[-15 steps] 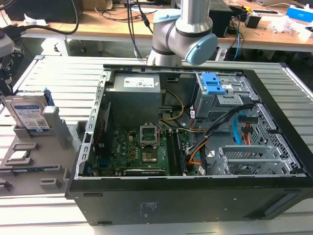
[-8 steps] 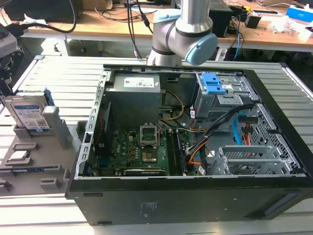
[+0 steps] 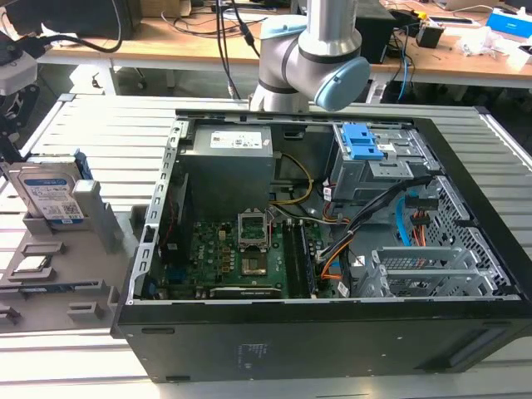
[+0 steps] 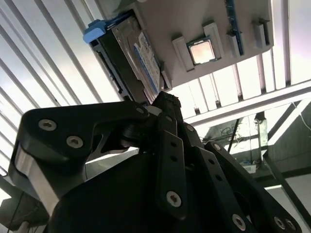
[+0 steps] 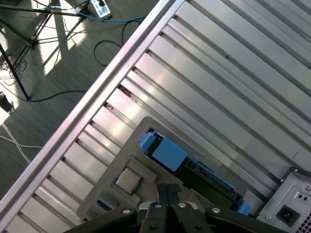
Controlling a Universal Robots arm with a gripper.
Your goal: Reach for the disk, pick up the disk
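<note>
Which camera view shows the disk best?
The exterior view: the disk stands upright in a grey holder, its label facing the camera. The second wrist view shows it obliquely, label foreshortened. The first wrist view shows mostly its blue frame.

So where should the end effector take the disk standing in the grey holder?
Probably by its free upper half, pinching across the two broad faces, coming down from above. The disk stands on edge in the grey holder, its lower part sunk in the slot, but most of it is exposed.

Robotics lab or workshop; opened computer case [image 3: 291, 353] on slatted metal table [image 3: 108, 125]; cable-strewn wooden benches [image 3: 183, 43] behind.
</note>
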